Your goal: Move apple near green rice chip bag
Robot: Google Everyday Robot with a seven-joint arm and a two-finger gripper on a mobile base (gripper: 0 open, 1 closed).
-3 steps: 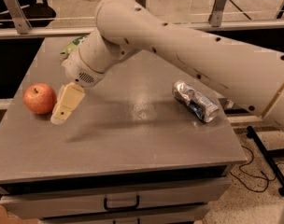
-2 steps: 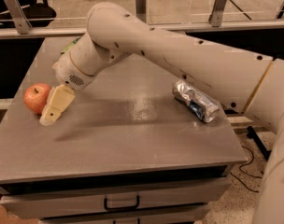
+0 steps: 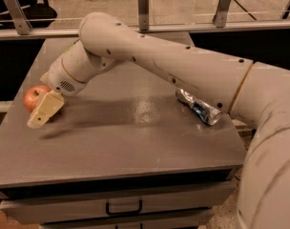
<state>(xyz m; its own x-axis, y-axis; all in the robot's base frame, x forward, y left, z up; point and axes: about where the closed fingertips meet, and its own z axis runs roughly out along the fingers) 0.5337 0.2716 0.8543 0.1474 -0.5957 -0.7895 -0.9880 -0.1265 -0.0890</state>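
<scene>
An apple (image 3: pixel 34 95) (red-orange, with a paler patch on top) is sitting near the left edge of a grey table (image 3: pixel 135 142). The gripper (image 3: pixel 44 112) is hanging just in front of the apple and touching or nearly touching it, its cream-coloured finger (image 3: pixel 46 109) slanting down to the left towards the tabletop. Only this one finger is showing clearly, so I cannot tell whether the claw is apart, together, or clamped on the fruit. A dark shadow is lying on the table just below the fingertip.

The white arm (image 3: pixel 150 61) is reaching from the right side of the view across the table to the gripper, with its wide upper part filling the lower right corner. The green bag is only just showing behind the wrist.

A crushed silver-and-blue can (image 3: pixel 200 108) is lying on its side near the right edge of the table, well apart from the apple. A drawer handle (image 3: pixel 124 208) is showing on the table's front.
</scene>
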